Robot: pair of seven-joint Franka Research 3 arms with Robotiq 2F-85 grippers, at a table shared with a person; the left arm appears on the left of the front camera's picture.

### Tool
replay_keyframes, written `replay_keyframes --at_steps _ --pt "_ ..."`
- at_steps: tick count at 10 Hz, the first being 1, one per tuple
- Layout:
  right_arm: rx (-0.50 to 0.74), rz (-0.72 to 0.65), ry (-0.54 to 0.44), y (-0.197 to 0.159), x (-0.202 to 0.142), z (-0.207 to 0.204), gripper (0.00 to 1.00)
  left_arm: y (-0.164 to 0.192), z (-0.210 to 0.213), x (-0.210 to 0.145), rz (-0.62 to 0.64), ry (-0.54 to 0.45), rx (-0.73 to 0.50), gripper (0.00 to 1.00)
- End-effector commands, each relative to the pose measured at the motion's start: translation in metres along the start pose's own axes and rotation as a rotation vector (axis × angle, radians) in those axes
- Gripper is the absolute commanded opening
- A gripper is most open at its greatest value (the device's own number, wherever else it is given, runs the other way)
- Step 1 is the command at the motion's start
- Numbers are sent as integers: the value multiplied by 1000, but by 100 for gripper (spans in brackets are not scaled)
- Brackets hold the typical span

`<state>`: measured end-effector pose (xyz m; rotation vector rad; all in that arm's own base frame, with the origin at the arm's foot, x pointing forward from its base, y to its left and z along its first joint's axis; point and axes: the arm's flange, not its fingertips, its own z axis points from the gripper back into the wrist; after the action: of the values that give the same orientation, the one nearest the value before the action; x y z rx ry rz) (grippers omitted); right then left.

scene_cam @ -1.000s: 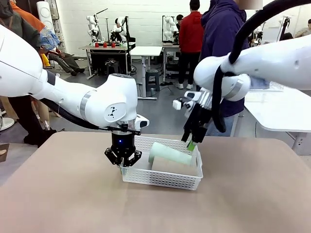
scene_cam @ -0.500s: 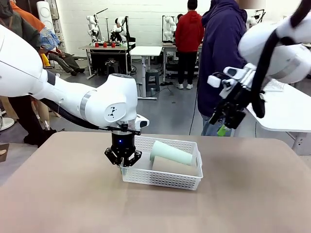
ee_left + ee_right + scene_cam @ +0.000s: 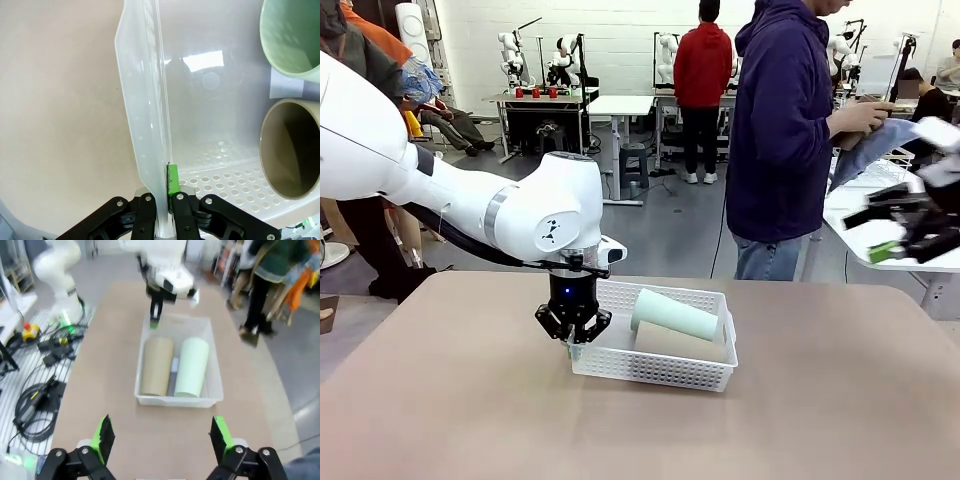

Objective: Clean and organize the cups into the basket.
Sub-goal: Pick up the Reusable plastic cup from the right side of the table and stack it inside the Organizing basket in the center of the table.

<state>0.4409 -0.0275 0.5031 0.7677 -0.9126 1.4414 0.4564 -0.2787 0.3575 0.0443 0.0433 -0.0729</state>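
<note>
The white perforated basket [image 3: 650, 368] sits mid-table with two tumblers lying side by side in it: a pale green cup [image 3: 675, 315] at the far side and a tan cup [image 3: 680, 343] nearer me. My left gripper [image 3: 573, 335] is shut on the basket's left wall [image 3: 145, 100], pinching it between its fingers [image 3: 172, 182]. In the left wrist view both cup mouths face me, green cup [image 3: 295, 40] and tan cup [image 3: 292, 147]. My right gripper [image 3: 885, 222] hangs open and empty at the far right. Its wrist view looks down past the open gripper [image 3: 162, 435] on the basket [image 3: 177, 400], tan cup [image 3: 156, 366] and green cup [image 3: 192, 367].
A person in a dark blue hoodie [image 3: 785, 130] stands at the table's far edge, hands holding a grey-blue cloth [image 3: 868, 148]. A white side table [image 3: 890, 235] stands at the right. Cables and a stand [image 3: 45, 355] lie on the floor beside the table.
My right arm has pulled up and away from the basket's far right corner to the picture's right edge, gripper open. Both cups, the basket and my left gripper stay put.
</note>
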Motion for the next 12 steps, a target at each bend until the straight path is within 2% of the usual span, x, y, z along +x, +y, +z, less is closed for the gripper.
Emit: replay_keyframes --at_steps 1,3,5,8,10,11,12 --pt "-37 12 -172 4 -47 43 100 -2 0 -1 -2 1 1 0" --pt "-104 -27 -214 4 -99 77 100 -2 0 -1 -2 1 1 0" --pt "-63 -17 -208 5 -154 90 100 -2 0 -1 -2 1 1 0" --pt "-95 -88 -289 12 -210 102 100 -2 0 -1 -2 1 1 0" --pt "-87 -66 -316 4 -206 98 100 -2 0 -1 -2 1 1 0" --pt "-121 -9 -365 -14 -193 86 100 -2 0 -1 -2 1 1 0" --pt "-86 -101 -280 16 -218 98 100 -2 0 -1 -2 1 1 0"
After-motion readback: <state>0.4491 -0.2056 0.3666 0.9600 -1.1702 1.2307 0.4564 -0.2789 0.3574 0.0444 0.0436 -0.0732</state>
